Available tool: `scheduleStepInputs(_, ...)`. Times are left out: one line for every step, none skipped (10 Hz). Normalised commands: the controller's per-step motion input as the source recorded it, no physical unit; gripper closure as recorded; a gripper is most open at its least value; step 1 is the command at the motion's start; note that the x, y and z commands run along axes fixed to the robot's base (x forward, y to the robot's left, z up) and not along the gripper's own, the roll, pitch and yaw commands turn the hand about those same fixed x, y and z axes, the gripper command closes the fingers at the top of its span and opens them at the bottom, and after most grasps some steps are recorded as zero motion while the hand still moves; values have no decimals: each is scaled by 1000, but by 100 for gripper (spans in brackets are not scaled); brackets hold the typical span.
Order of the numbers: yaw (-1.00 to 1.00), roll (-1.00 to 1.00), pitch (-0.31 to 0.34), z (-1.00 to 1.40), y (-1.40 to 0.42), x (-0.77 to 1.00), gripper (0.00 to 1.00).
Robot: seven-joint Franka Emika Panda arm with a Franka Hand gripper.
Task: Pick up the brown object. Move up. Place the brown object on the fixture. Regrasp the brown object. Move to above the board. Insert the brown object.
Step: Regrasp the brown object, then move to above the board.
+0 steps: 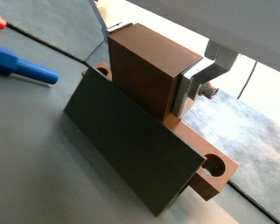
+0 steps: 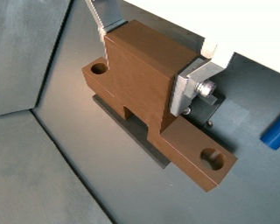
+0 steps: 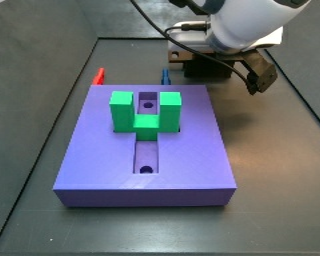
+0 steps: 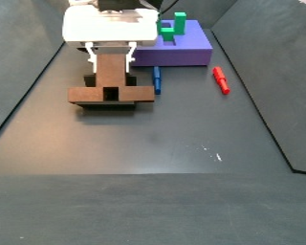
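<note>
The brown object (image 4: 111, 78) is an orange-brown T-shaped block, and its cross bar rests on the dark fixture (image 4: 111, 104). My gripper (image 4: 108, 55) is shut on the block's broad stem. In both wrist views the stem (image 1: 140, 77) (image 2: 140, 79) fills the gap between the silver fingers (image 1: 189, 80) (image 2: 191, 84). My gripper (image 1: 146, 52) (image 2: 143, 54) stands over the block. The cross bar has a round hole at each end (image 2: 209, 157). The fixture's dark plate (image 1: 133, 150) hides part of the bar. The purple board (image 3: 149, 150) bears a green U-shaped block (image 3: 145, 112).
A blue piece (image 4: 156, 78) and a red piece (image 4: 221, 79) lie on the floor beside the board, also seen in a wrist view (image 1: 20, 64). Dark walls ring the floor. In a side view the gripper (image 3: 214, 58) is just behind the board.
</note>
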Motion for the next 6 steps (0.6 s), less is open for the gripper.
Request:
scheduleStepInputs(0,0,0,0,0,0,100)
scheduleStepInputs(0,0,0,0,0,0,100)
scheduleStepInputs(0,0,0,0,0,0,100)
scheduleStepInputs(0,0,0,0,0,0,100)
scheduleStepInputs(0,0,0,0,0,0,100)
scheduleStepInputs(0,0,0,1400,0,0,100)
